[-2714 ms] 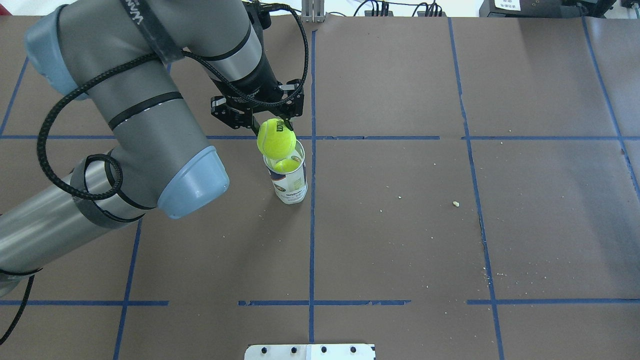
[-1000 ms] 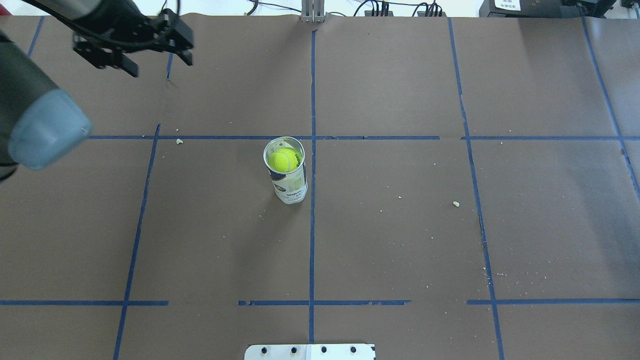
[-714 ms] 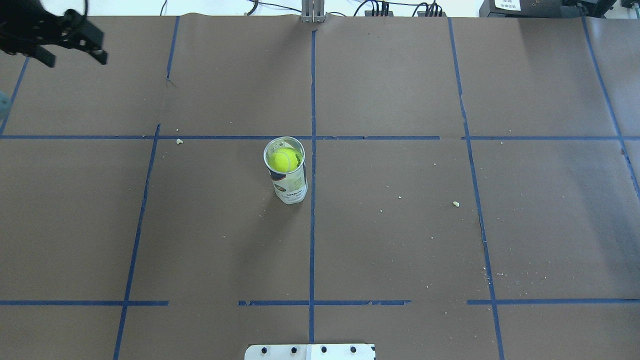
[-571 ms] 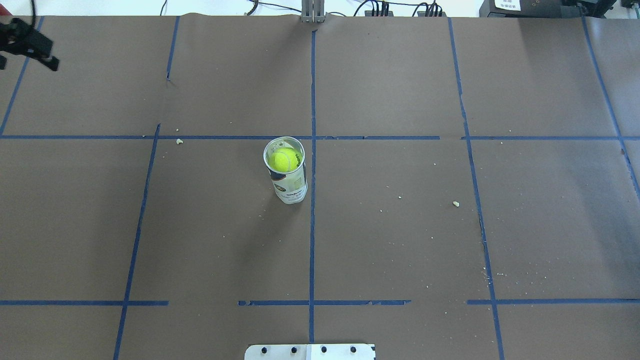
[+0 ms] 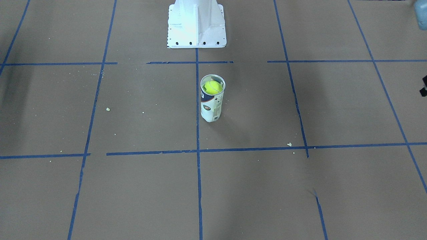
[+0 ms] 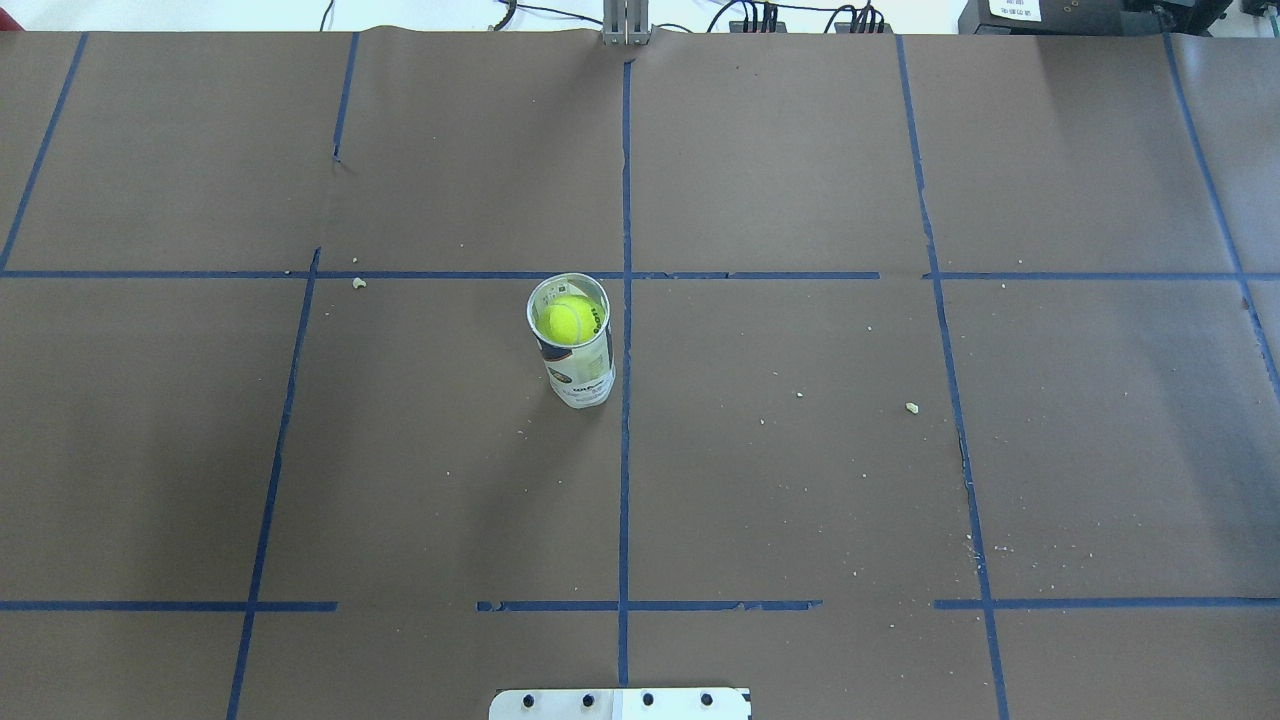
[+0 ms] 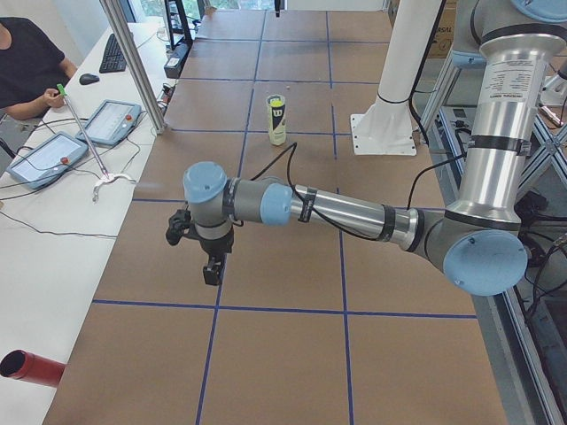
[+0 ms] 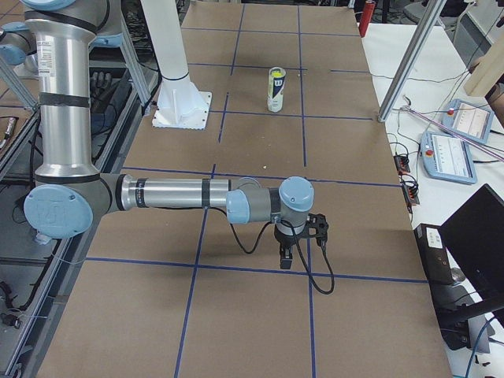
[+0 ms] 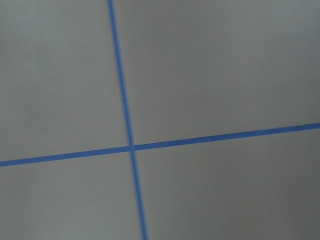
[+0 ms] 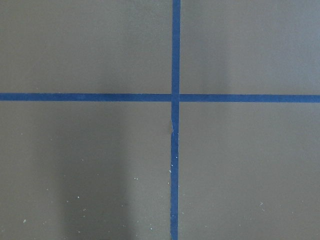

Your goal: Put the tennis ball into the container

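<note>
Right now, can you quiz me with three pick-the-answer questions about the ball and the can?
1. Where is the tennis ball compared with the container?
A. beside it
B. inside it
C. behind it

2. What colour are the tape lines on the table?
A. blue
B. red
C. yellow

3. How is the container placed?
A. tipped on its side
B. upside down
C. upright, top open

Answers:
1 is B: the overhead view looks into the open top and the ball sits inside.
2 is A: blue lines make a grid on the brown table.
3 is C: both side views show it standing tall, and the views from above look straight into its mouth.
</note>
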You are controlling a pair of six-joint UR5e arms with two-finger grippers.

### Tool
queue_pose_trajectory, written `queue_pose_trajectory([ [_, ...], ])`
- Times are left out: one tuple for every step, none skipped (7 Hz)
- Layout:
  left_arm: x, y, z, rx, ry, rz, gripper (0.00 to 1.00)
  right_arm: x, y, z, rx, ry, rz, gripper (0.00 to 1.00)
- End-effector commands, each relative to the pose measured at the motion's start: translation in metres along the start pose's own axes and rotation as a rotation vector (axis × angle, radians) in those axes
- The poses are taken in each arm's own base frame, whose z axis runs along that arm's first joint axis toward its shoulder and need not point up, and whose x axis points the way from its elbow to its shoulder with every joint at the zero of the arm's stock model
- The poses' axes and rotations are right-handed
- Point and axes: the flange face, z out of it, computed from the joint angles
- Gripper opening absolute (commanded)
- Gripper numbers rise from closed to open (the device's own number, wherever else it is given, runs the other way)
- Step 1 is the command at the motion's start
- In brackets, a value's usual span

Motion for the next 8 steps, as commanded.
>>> queue_pose_trajectory([
  [-0.054,0.031,0.032,-0.028,0.002,-0.048,1.00,0.000,0.000,0.000,0.000,0.000,0.000,1.00],
  [-0.055,0.033,0.033,-0.032,0.004,-0.054,1.00,0.000,0.000,0.000,0.000,0.000,0.000,1.00],
  [-0.053,0.031,0.033,-0.031,0.004,-0.063,1.00,0.000,0.000,0.000,0.000,0.000,0.000,1.00],
  [-0.050,0.030,0.028,-0.022,0.002,-0.088,1.00,0.000,0.000,0.000,0.000,0.000,0.000,1.00],
  [-0.045,0.027,0.022,-0.012,0.001,-0.086,1.00,0.000,0.000,0.000,0.000,0.000,0.000,1.00],
  [-0.040,0.027,0.017,-0.012,0.001,-0.099,1.00,0.000,0.000,0.000,0.000,0.000,0.000,1.00],
  [-0.030,0.028,0.006,-0.028,0.013,-0.114,1.00,0.000,0.000,0.000,0.000,0.000,0.000,1.00],
  [-0.025,0.028,0.005,-0.025,0.050,-0.115,1.00,0.000,0.000,0.000,0.000,0.000,0.000,1.00],
])
